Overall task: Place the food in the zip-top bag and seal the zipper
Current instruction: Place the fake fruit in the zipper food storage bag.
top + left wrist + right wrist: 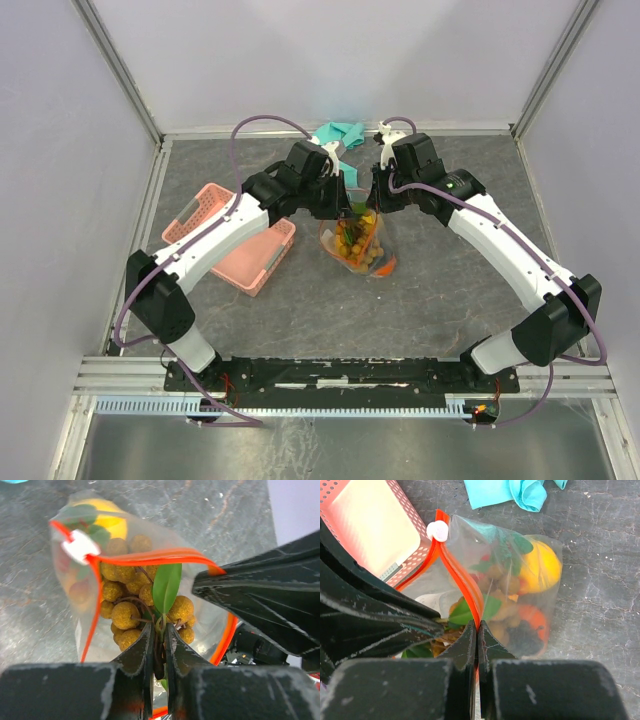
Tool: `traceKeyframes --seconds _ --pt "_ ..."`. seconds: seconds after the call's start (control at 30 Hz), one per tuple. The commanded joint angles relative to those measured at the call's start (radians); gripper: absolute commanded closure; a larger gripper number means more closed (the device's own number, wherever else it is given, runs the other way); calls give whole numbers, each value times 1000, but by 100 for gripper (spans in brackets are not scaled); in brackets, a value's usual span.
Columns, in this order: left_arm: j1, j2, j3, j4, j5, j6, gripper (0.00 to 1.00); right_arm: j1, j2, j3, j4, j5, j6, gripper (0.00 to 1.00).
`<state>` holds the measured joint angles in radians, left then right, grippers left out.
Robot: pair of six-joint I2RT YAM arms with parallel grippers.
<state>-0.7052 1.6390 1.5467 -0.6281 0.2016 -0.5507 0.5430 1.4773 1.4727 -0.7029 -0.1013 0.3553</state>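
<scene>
Basket [262, 262], pink, sits on the table [430, 300] left of the zip-top bag [365, 250], apart from it. Left gripper [159, 635] is right over the bag's mouth, fingers nearly together and clamped on the stem of the berry bunch [125, 615], with the brown berries and a green leaf [166, 582] hanging inside the mouth. Bag is between the two grippers, mouth open; zipper [150, 557] is an orange-red strip, unsealed, with a white slider [80, 546] at one end. Deeper in the bag are a yellow fruit [542, 565], an orange fruit [532, 617] and some red bits [486, 557], too blurred through the plastic to tell more. Right gripper [476, 630] is at the bag's right side, fingers pressed together, pinching the zipper strip at the mouth edge. Teal cloth [338, 133] lies behind the bag, near but not touching it
</scene>
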Motion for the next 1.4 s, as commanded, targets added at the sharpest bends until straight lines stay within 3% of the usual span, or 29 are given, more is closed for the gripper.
traceKeyframes --seconds 0.0,0.17,0.43,0.6,0.73,1.0,1.17,1.37 --pt "-17 -34 -35 159 148 66 94 -4 -48 25 70 -20 -12 98" --pt "-16 -27 -90 263 201 65 94 -4 -53 14 80 -38 -15 98" --pt "-16 10 -129 240 62 225 91 -4 -59 8 82 -39 -21 99" --pt "-16 29 -129 232 -26 273 81 -4 -61 6 82 -41 -22 98" --pt "-16 30 -92 179 -111 280 63 -3 -70 4 75 -22 -24 98" --pt "-16 -39 -27 76 -136 222 43 -6 -66 1 74 4 -20 98" --pt "-16 -103 -12 18 -133 188 37 -7 -55 9 74 11 -18 98" --pt "-14 -182 -21 -82 -248 124 35 -10 -49 14 70 13 -19 98"
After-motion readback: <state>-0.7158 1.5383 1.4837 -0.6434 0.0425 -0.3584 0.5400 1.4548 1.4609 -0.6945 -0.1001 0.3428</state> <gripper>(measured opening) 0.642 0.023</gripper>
